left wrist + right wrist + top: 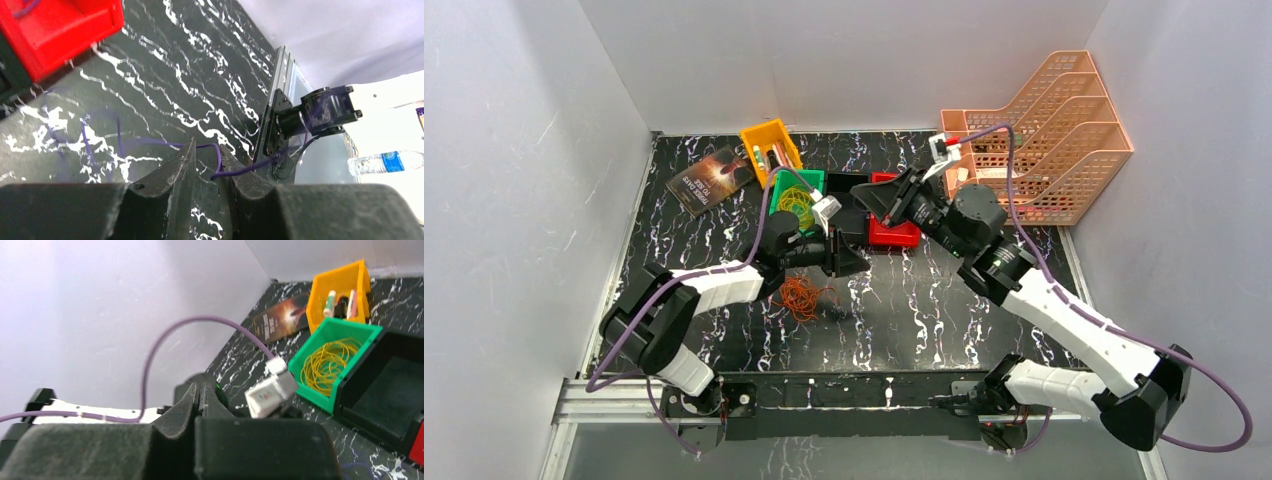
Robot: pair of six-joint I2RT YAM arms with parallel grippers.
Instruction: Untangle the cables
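Note:
Orange cable loops [802,297] lie bunched on the black marbled table just below my left forearm. Yellow loops [794,203] sit in the green bin, and also show in the right wrist view [327,362]. No red loops show. My left gripper [856,258] points right, low over the table. In its wrist view [206,147] the jaws stand a narrow gap apart, and a thin purple wire [150,143] crosses the tips and hooks around the right finger. My right gripper [862,190] hovers over the black bin. Its jaws [201,389] are pressed together with nothing visible between them.
A red bin [894,235] and a black bin [395,390] stand beside the green bin [320,395]. A yellow bin [771,150] of small items and a dark book [712,178] lie at the back left. A peach file rack [1049,135] stands at the back right.

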